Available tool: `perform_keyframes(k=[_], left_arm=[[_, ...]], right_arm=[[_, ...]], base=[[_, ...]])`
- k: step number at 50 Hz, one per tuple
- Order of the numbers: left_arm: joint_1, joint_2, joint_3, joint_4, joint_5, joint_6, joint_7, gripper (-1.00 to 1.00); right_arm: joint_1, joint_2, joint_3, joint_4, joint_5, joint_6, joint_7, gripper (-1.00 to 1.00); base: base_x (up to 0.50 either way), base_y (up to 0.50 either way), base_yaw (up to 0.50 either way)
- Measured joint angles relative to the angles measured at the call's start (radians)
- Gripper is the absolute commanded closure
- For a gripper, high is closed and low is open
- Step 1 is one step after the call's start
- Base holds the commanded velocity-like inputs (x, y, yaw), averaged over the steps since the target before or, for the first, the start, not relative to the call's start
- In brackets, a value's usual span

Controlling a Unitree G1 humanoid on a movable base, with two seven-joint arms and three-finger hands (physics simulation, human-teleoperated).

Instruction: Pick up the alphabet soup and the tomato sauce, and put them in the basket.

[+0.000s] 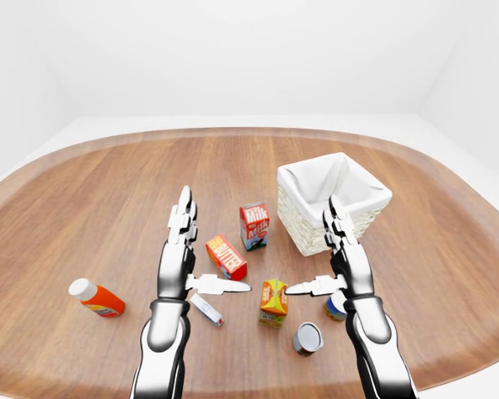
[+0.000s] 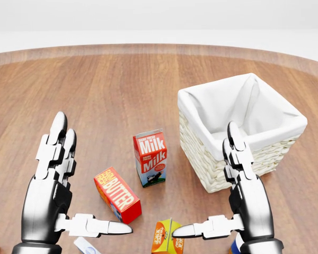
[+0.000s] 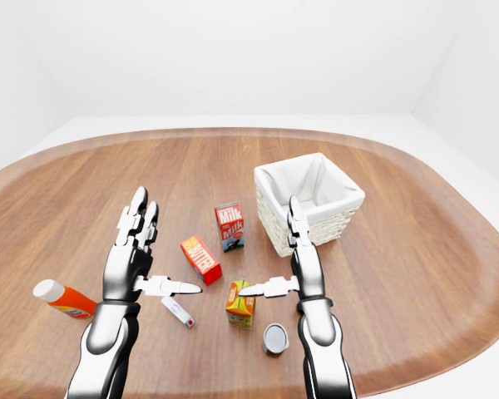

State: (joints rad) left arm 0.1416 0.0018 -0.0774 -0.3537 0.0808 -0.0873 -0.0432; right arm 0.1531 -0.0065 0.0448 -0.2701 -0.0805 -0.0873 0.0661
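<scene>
Soup can (image 1: 308,337) stands upright just below the spread right robot hand (image 1: 343,264), nearer than the left.

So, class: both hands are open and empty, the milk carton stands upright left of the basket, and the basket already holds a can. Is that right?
Not quite. The basket is empty; the head view shows only its white lining. A can stands on the table in the left-eye view. The rest holds: left hand and right hand open and empty, milk carton upright left of the basket.
</scene>
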Motion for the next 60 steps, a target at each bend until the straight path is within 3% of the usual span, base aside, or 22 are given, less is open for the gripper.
perform_keyframes(k=[11, 29, 48, 60], left_arm=[[-0.002, -0.003, -0.001, -0.001, -0.008, 0.0, 0.0, -1.0], [-0.021, -0.008, -0.001, -0.009, -0.02, 0.034, 0.015, -1.0], [-0.017, -0.008, -0.006, -0.012, -0.017, 0.036, 0.012, -1.0], [-0.011, -0.007, -0.008, -0.016, -0.015, 0.037, 0.01, -1.0]], right_arm=[[0.01, -0.001, 0.008, -0.002, -0.003, 0.0, 0.005, -1.0], [0.02, -0.005, 0.004, -0.016, -0.016, 0.0, 0.01, -1.0], [0.039, -0.024, -0.091, -0.092, -0.116, 0.0, 0.052, -1.0], [0.073, -0.033, -0.14, -0.167, -0.267, 0.0, 0.119, -1.0]], base=[[0.0, 0.0, 0.0], [0.0, 0.0, 0.0], [0.0, 0.0, 0.0], [0.0, 0.0, 0.0]])
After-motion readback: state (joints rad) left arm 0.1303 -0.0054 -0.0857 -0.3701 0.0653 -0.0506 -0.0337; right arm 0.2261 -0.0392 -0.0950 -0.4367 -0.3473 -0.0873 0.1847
